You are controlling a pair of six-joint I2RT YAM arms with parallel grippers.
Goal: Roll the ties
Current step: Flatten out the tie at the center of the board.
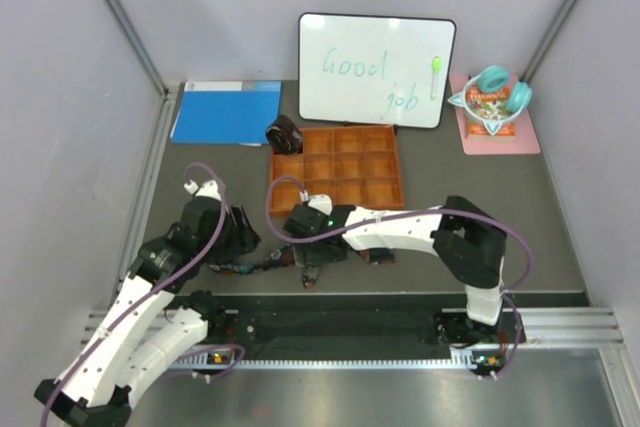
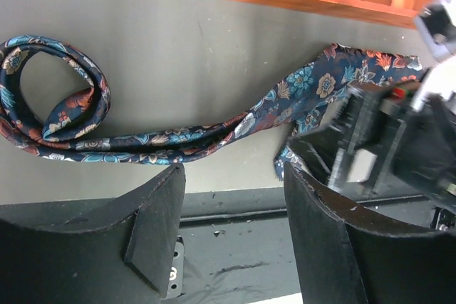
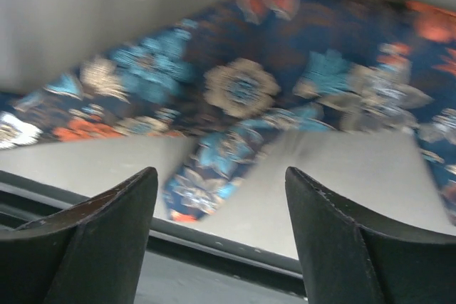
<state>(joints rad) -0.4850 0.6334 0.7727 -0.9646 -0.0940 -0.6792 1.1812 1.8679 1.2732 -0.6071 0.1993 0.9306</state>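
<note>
Dark grey table [image 1: 480,227] under pale walls, and the floral tie [image 2: 178,144] lies along its near edge, at about 6 o'clock from the orange tray [image 1: 340,205]. From the left wrist view I see one end curled in a loose loop at 9 o'clock. The strip runs from there to the wide end at 3 o'clock, where the cloth is folded over itself. The maroon tie [image 1: 284,135] sits as a coil at the tray's 10 o'clock corner, so I judge that one done.

My left end effector [image 2: 235,176] stands fairly wide and empty, well above the strip. My right end effector [image 3: 221,176] is also spread with nothing between its fingers, low over the wide end.

For a good roll I would pinch the loop flat first, since it looks too slack to hold. Then I would keep the strip straight and lightly taut with the other arm, and wind the coil tight so it cannot spring open.
</note>
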